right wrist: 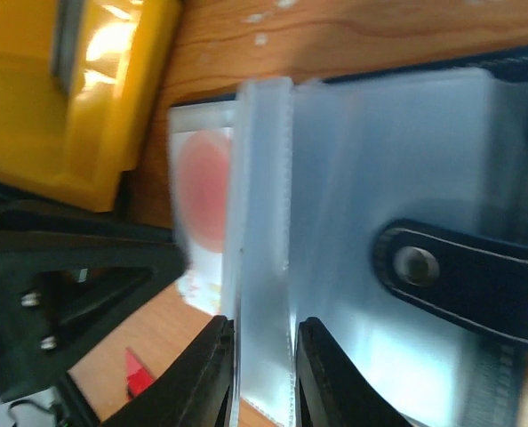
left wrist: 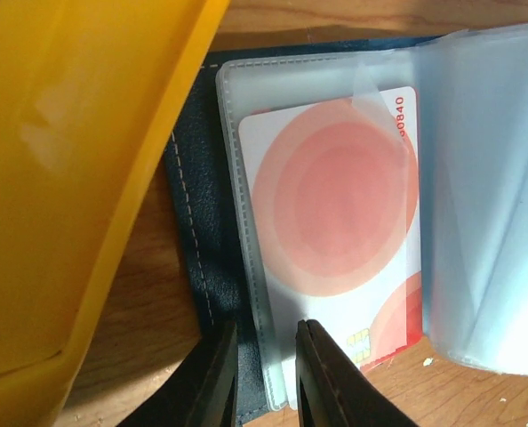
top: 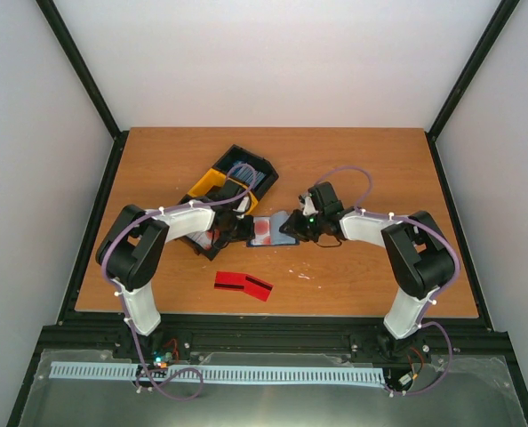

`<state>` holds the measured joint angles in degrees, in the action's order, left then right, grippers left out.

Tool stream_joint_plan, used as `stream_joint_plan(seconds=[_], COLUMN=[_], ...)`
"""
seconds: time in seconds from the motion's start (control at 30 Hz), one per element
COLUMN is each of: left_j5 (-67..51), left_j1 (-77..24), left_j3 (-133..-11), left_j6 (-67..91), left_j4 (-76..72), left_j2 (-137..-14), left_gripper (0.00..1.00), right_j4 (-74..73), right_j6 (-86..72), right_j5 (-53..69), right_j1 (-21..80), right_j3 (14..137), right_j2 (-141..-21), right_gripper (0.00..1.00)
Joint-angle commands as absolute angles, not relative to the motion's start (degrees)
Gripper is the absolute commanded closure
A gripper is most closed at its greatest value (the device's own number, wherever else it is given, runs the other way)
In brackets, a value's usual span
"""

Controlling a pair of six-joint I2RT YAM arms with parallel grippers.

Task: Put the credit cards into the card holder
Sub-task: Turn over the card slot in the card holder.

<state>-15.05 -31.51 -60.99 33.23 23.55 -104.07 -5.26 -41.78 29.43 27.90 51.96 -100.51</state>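
Observation:
The navy card holder [top: 282,221] lies open on the table between both grippers. A white card with pink-red circles [left wrist: 335,213] sits in its flat clear sleeve, beside the navy cover [left wrist: 197,205]. My left gripper [left wrist: 268,342] has its jaws a narrow gap apart over the near left corner of that sleeve, gripping nothing. My right gripper [right wrist: 262,334] is shut on a stack of clear sleeves [right wrist: 264,222] and holds them upright; the snap tab [right wrist: 460,280] lies to its right. More red cards [top: 244,285] lie on the table nearer the arms.
A black and yellow bin [top: 233,182] stands just behind the left gripper, and its yellow wall [left wrist: 77,178] fills the left of the left wrist view. The left gripper's black body [right wrist: 68,285] is close in the right wrist view.

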Motion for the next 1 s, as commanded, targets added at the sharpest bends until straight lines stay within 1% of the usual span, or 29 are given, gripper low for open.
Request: stream_joint_plan(seconds=[0.0, 0.13, 0.27, 0.47, 0.6, 0.7, 0.83, 0.97], left_j5=[-15.48, -15.31, -14.53, -12.84, -11.44, -10.14, -12.69, -15.88], left_j1=[-32.08, -32.08, -32.08, -32.08, -32.08, -32.07, -32.08, -31.99], left_j3=[-61.45, -61.44, -61.44, -60.8, -60.05, -59.08, -58.37, -58.9], left_j6=[31.89, 32.07, 32.41, 33.49, 34.71, 35.49, 34.53, 34.45], left_j4=[23.03, 22.94, 23.16, 23.21, 23.07, 21.69, 17.73, 15.06], left_j2=[-103.82, -103.45, -102.39, -99.4, -96.3, -93.34, -90.82, -91.38], left_gripper=[0.8, 0.8, 0.8, 0.79, 0.79, 0.78, 0.75, 0.74], right_j4=[2.05, 5.51, 4.48, -0.29, -6.39, -10.41, -10.56, -11.58], right_j6=[-42.3, -42.95, -42.5, -41.12, -38.81, -36.01, -34.06, -32.83], right_j5=[36.73, 41.01, 41.55, 38.97, 34.32, 32.57, 37.25, 37.76], right_j1=[27.99, 28.2, 28.62, 28.85, 29.03, 29.54, 30.32, 31.19], right_j3=[52.62, 53.51, 56.12, 59.67, 60.9, 62.42, 63.91, 65.01], right_j2=[-100.96, -102.5, -105.39, -108.04, -108.16, -108.54, -110.22, -110.73], right_gripper=[0.79, 0.78, 0.78, 0.78, 0.79, 0.75, 0.69, 0.69])
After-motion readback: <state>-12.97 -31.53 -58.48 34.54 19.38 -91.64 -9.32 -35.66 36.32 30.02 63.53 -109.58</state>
